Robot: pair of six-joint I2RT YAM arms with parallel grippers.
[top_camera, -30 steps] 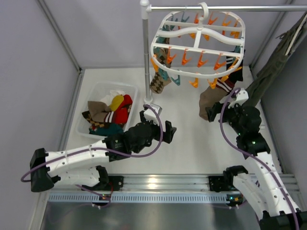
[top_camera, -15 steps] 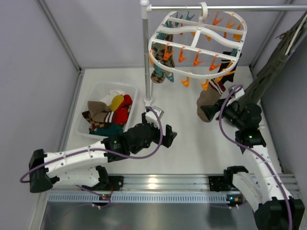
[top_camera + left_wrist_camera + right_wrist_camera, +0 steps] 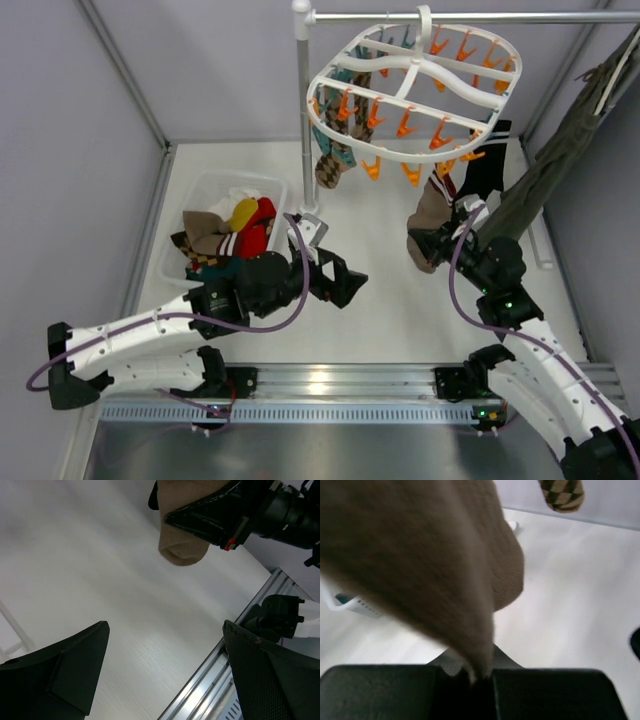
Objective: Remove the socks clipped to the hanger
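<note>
1. No writing, number, brand mark or sign is showing clearly enough to read in any of the three views.
2. The hanger (image 3: 420, 70) and the socks (image 3: 330, 165) are carrying no lettering that can be made out.

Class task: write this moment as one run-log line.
right gripper: shut on tan sock | left gripper: open, empty | tan sock: hangs from hanger
</note>
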